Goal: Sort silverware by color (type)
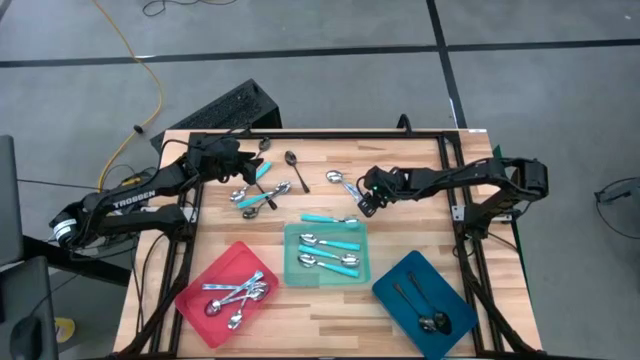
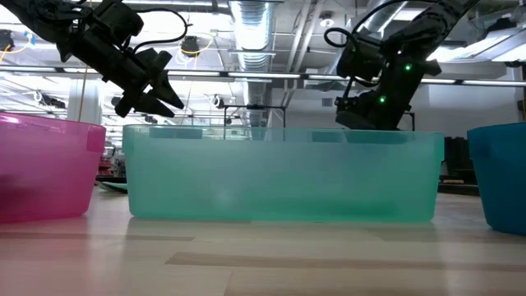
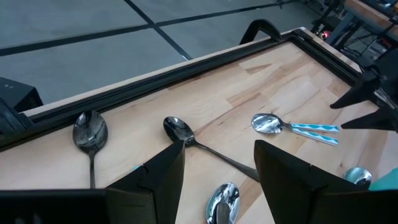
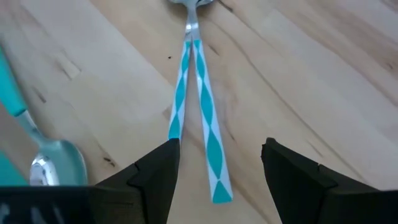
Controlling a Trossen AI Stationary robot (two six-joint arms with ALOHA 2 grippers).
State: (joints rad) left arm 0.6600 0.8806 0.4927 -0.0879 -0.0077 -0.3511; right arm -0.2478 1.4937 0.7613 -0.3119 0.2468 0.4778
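Loose silverware lies on the wooden table. Two spoons with turquoise-and-white handles [image 4: 208,124] lie crossed near the table's middle, and my right gripper [image 4: 217,180] hovers open over the handles' free ends, one finger on each side, touching neither. It shows in the high view as well [image 1: 367,200]. My left gripper [image 3: 217,180] is open above the far left of the table [image 1: 240,163], over two dark spoons [image 3: 180,130] and a small mixed heap of spoons [image 1: 258,193].
At the near edge stand a red tray [image 1: 200,285] with shiny spoons, a teal tray [image 1: 290,262] with turquoise-handled spoons, and a blue tray [image 1: 400,275] with dark spoons. One turquoise-handled spoon [image 1: 325,218] lies just beyond the teal tray. A black frame rims the table's far side [image 3: 186,65].
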